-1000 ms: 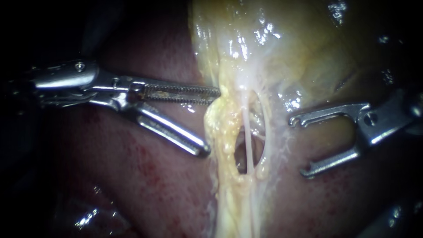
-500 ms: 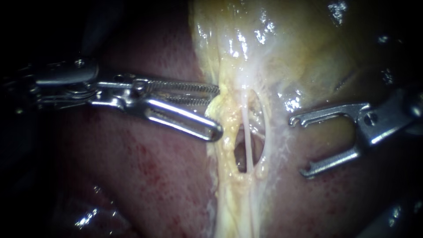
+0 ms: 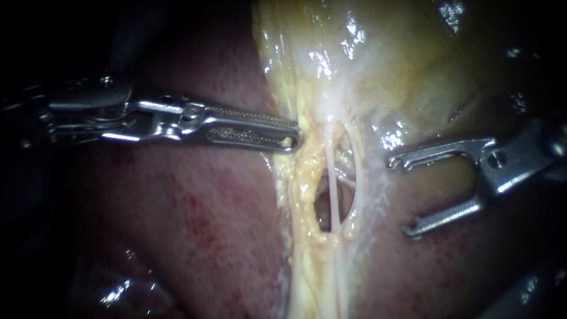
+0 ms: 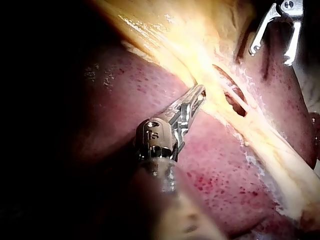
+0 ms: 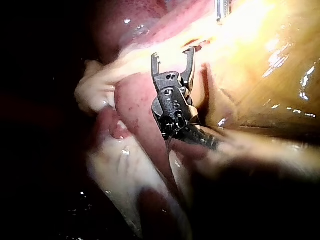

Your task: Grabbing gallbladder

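Note:
The yellow-green gallbladder [image 3: 413, 65] narrows into a pale fatty band [image 3: 307, 177] that runs down over the red liver [image 3: 201, 224]. My left instrument [image 3: 292, 139] reaches the band's left edge, and its toothed jaws lie together, pinching the yellow tissue there. In the left wrist view my left instrument [image 4: 200, 92] meets the same edge. An opening in the band shows a thin white tube [image 3: 333, 189] crossing it. My right instrument [image 3: 401, 196] stands to the right of the band, jaws wide apart and holding nothing; the right wrist view [image 5: 173, 54] shows the same.
Wet liver [image 4: 225, 170] surrounds the band on both sides. A pale folded lobe of tissue [image 5: 95, 90] lies beside my right instrument in its wrist view. The edges of the scene are dark.
My left instrument's lower jaw has swung up and closed against the upper one, clamping the yellow edge of the band. My right instrument has stayed still.

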